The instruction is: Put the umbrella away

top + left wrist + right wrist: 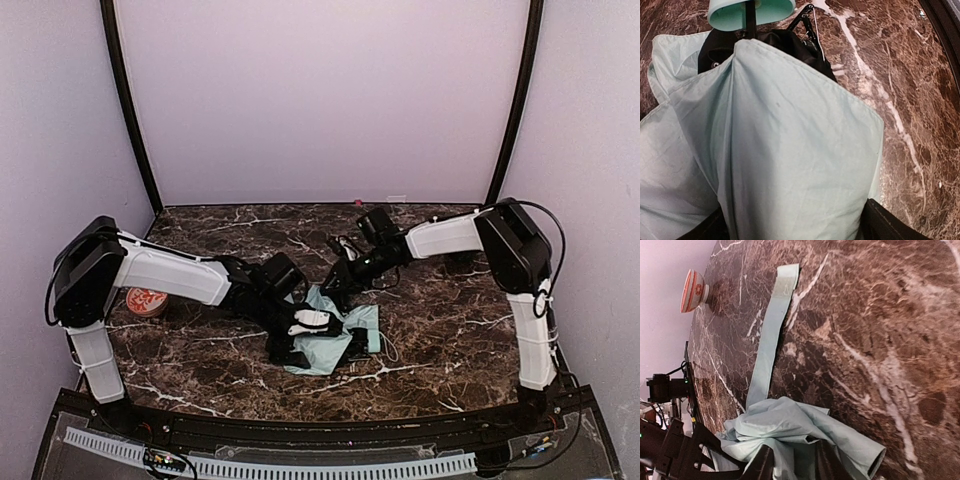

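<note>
Umbrella [790, 150] between low left claw's [795, 226] fingers [886, 226], seemingly.

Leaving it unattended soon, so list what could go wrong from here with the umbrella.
The umbrella is loosely bunched, and only cloth sits in the right tool; a pull may slip or unfold it. Its strap trails across the table and might snag. Bare ribs by the handle could catch the cloth.

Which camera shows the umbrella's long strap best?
Right wrist: the strap lies stretched flat across the table. The left wrist view shows the umbrella close up, no strap; from the top I cannot find it.
</note>
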You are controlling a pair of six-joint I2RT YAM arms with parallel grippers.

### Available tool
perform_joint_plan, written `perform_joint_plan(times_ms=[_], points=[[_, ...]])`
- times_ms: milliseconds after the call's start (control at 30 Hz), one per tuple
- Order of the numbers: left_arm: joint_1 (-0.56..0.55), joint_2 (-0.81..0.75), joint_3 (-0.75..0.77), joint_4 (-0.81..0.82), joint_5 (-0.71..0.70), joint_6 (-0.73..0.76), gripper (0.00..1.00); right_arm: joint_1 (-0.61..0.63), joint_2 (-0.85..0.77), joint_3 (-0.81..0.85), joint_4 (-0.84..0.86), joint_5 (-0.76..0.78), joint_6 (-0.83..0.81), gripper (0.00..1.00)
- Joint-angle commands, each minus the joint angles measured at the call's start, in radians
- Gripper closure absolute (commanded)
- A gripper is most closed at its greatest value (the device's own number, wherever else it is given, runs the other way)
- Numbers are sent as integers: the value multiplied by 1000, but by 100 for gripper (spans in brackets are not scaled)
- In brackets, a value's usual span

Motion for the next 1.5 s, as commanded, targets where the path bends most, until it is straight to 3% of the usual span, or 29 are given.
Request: perform_joint_plan(times_ms=[0,200,433,567,700,767,800,967,1133,1300,1400,1467], points=[[-23,126,-28,-207,47,-82,14,-68,-137,33,39,96,79,70],[-24,185,-15,-222,16,-116,21,-111,-385,-69,26,157,61,66],[-25,198,-39,-154,-104,-150,61,-101,-675,-286,68,169,-70,60],[-22,190,-5,-188,-21,-150,68,-83,-808,-395,162,165,-141,56],[8,178,23,-208,73,-201,72,-88,-909,-494,421,20,-145,37],[25,174,41,-226,143,-230,73,-91,-938,-555,598,9,-93,9],[31,172,44,-229,180,-242,72,-93,-942,-570,647,32,-75,2],[70,190,75,-246,291,-296,72,-73,-929,-534,560,87,-131,0],[117,252,126,-318,333,-284,72,117,-972,-511,349,316,-397,0],[157,275,157,-372,372,-269,72,304,-1008,-504,300,437,-586,0],[159,285,173,-406,377,-263,72,482,-966,-478,151,633,-822,1],[163,289,175,-416,392,-264,72,598,-946,-531,150,789,-972,0]])
